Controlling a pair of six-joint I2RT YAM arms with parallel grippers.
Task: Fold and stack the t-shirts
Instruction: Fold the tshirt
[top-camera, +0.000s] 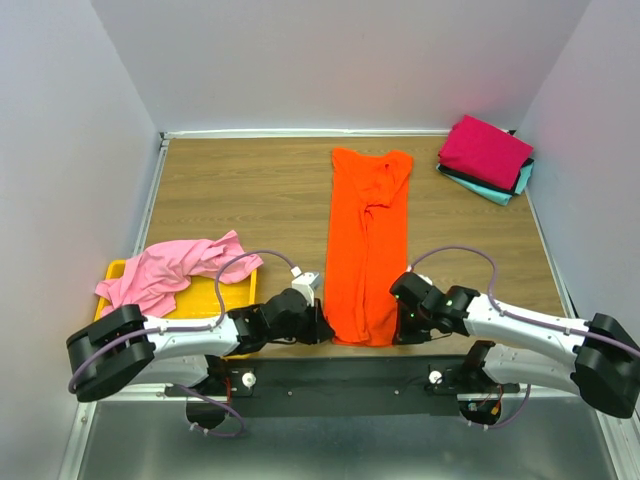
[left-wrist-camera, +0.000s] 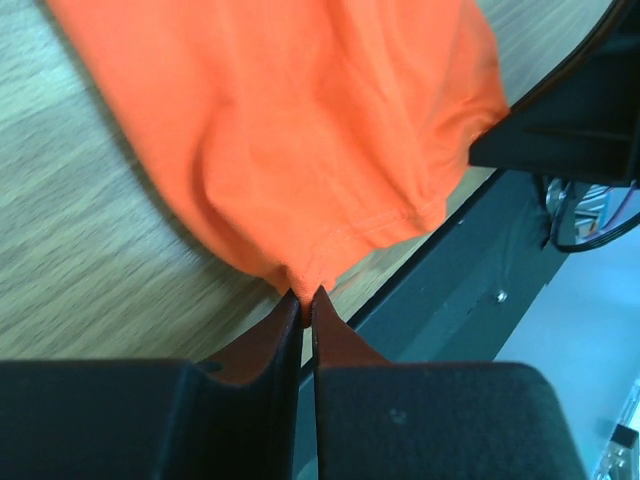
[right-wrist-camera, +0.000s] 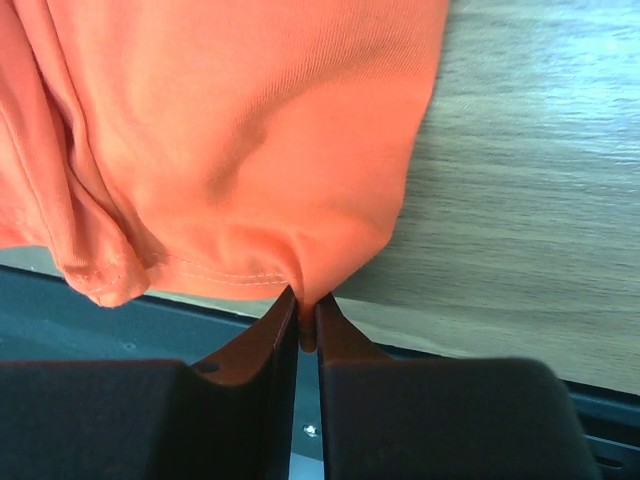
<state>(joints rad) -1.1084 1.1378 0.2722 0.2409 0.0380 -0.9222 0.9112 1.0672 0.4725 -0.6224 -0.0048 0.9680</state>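
Observation:
A bright orange t-shirt (top-camera: 367, 240) lies folded lengthwise in a long strip down the middle of the table. My left gripper (top-camera: 322, 322) is shut on its near left hem corner (left-wrist-camera: 300, 282). Opposite it, my right gripper (top-camera: 398, 326) pinches the near right hem corner (right-wrist-camera: 310, 290). Both corners sit at the table's front edge. A light pink t-shirt (top-camera: 170, 270) lies crumpled at the left. At the back right rests a folded stack with a magenta t-shirt (top-camera: 486, 150) on top of dark and teal ones (top-camera: 495, 188).
A yellow mesh tray (top-camera: 215, 298) sits under the pink shirt at the front left. The black frame (left-wrist-camera: 470, 290) runs along the table's near edge. White walls close in the table on three sides.

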